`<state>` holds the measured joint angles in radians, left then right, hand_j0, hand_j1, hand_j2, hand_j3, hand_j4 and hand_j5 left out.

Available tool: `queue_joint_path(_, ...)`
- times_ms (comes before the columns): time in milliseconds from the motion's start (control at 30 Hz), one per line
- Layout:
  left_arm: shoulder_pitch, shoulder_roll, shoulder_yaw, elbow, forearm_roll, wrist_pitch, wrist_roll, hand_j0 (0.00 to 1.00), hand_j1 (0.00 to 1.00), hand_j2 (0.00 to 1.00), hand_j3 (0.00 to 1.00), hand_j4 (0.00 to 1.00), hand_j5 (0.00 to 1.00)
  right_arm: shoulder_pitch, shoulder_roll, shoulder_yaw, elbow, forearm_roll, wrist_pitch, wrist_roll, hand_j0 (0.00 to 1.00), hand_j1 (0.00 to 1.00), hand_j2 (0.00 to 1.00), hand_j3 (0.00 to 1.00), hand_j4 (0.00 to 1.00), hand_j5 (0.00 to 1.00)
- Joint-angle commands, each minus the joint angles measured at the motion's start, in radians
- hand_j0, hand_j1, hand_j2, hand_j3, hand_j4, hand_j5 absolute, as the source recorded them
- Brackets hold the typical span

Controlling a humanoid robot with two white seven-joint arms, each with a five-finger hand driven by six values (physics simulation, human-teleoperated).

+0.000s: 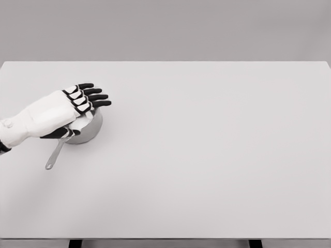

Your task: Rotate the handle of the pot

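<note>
Steel pot [89,129] on the left part of a white table [217,155], near the left edge and somewhat nearer the far side than the near side. Mostly covered from above by the left hand [64,109], reaching in from the left edge. Only the pot's right and near wall showing under the palm, plus a sliver of the rim. Handle [55,153] sticking out from the pot's near-left side, slanting toward the near-left, thin and metallic, ending in a rounded tip well clear of the hand. Fingers [93,96] stretched out flat and side by side, pointing right, black tips past the pot's far rim. Thumb [58,133] tucked below the palm, lying across the spot where handle meets pot, apparently touching it. Not wrapped around anything: extended rather than curled, laid over the pot with no grasp visible. White forearm [13,132] running off the left edge. Dark table legs [75,243] just visible at the near edge.
</note>
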<state>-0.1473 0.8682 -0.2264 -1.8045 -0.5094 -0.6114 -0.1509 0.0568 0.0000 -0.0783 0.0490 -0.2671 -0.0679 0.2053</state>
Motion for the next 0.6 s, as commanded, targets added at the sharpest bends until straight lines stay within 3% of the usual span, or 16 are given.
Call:
queue_joint_path(0, 0.000, 0.009, -0.039, -0.001, 0.000, 0.001, -0.029, 1.00, 1.00, 1.00, 1.00, 1.00, 1.00, 0.000, 0.000, 0.000, 0.000, 0.000, 0.000, 0.000, 1.00, 1.00, 1.00, 1.00, 1.00, 1.00)
queue_joint_path(167, -0.008, 0.032, -0.106, -0.001, -0.035, 0.001, -0.029, 1.00, 1.00, 1.00, 1.00, 1.00, 1.00, 0.000, 0.000, 0.000, 0.000, 0.000, 0.000, 0.000, 1.00, 1.00, 1.00, 1.00, 1.00, 1.00)
queue_joint_path(400, -0.149, 0.078, -0.248, 0.001, -0.034, 0.001, -0.029, 1.00, 1.00, 1.00, 1.00, 1.00, 1.00, 0.000, 0.000, 0.000, 0.000, 0.000, 0.000, 0.000, 1.00, 1.00, 1.00, 1.00, 1.00, 1.00)
queue_joint_path(567, -0.176, 0.114, -0.343, -0.001, -0.029, 0.001, -0.018, 1.00, 1.00, 1.00, 1.00, 1.00, 1.00, 0.000, 0.000, 0.000, 0.000, 0.000, 0.000, 0.000, 1.00, 1.00, 1.00, 1.00, 1.00, 1.00)
